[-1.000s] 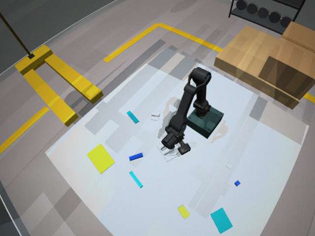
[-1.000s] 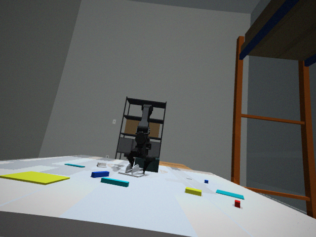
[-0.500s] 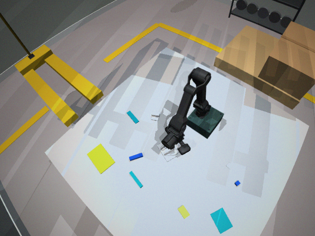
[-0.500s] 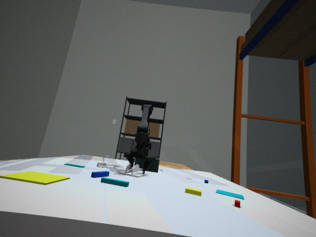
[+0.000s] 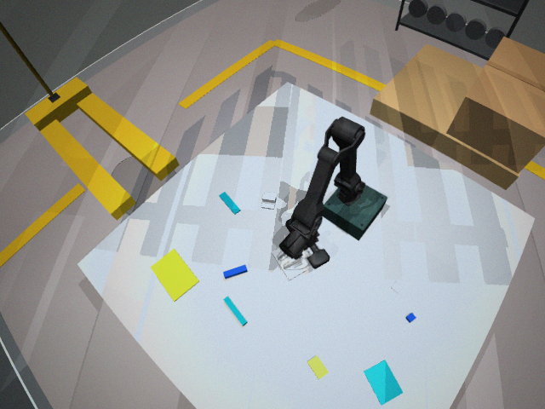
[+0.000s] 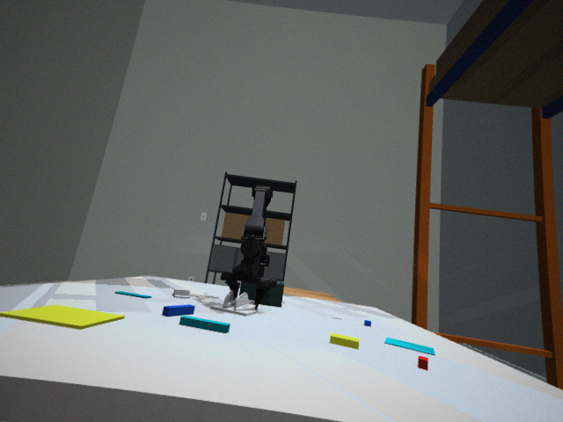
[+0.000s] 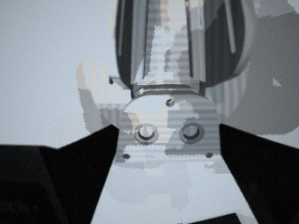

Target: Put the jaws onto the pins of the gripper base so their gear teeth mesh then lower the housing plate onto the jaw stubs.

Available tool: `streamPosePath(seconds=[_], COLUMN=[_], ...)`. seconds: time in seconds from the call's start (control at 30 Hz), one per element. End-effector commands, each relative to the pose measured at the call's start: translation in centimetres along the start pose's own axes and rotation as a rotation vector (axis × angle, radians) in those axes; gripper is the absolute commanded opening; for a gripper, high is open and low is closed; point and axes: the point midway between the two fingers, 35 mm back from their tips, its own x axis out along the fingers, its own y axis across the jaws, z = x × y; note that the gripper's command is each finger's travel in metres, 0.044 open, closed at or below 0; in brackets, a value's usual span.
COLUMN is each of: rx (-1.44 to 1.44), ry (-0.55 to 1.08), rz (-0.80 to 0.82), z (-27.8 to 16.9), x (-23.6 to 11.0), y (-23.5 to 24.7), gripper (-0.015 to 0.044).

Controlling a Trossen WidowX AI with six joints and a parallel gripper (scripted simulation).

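Note:
My gripper [image 7: 165, 128] [image 6: 246, 303] is shut on the housing plate [image 7: 168, 140], a pale plate with two large round holes and three small ones. A fingertip presses on each side of it. Two long curved grey jaws [image 7: 124, 47] [image 7: 237, 44] extend beyond the plate in the wrist view, roughly parallel with a gap between them. A flat pale slab [image 5: 289, 274] [image 6: 245, 312] lies under the hand, seemingly the gripper base. The pins and gear teeth are hidden. Whether the plate sits fully down on the stubs cannot be told.
A small whitish bracket [image 5: 268, 200] [image 6: 180, 294] lies beyond the hand. A blue bar [image 5: 235, 271] [image 6: 179, 310], a teal bar [image 5: 235, 311] [image 6: 204, 323] and a yellow sheet [image 5: 174, 274] [image 6: 61, 316] lie to one side. The arm's dark green base block [image 5: 363, 216] stands behind.

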Motion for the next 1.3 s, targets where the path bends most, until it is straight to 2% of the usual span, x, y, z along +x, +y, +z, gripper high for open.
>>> streamPosePath(seconds=[0.0, 0.2, 0.3, 0.33, 0.77, 0.9, 1.07, 1.27], rx=[-0.004, -0.004, 0.0, 0.0, 0.0, -0.001, -0.004, -0.005], ry=[0.002, 0.002, 0.0, 0.0, 0.0, 0.0, 0.002, -0.008], rz=[-0.004, -0.004, 0.0, 0.0, 0.0, -0.001, -0.003, 0.004], z=[-0.1, -0.1, 0.0, 0.0, 0.0, 0.2, -0.2, 0.1], x=[0.1, 0.1, 0.0, 0.0, 0.0, -2.0, -7.4, -7.1], y=[-0.1, -0.1, 0.0, 0.0, 0.0, 0.1, -0.1, 0.0], gripper=[0.0351, 0.0351, 0.043, 0.044, 0.044, 0.044, 0.044, 0.044])
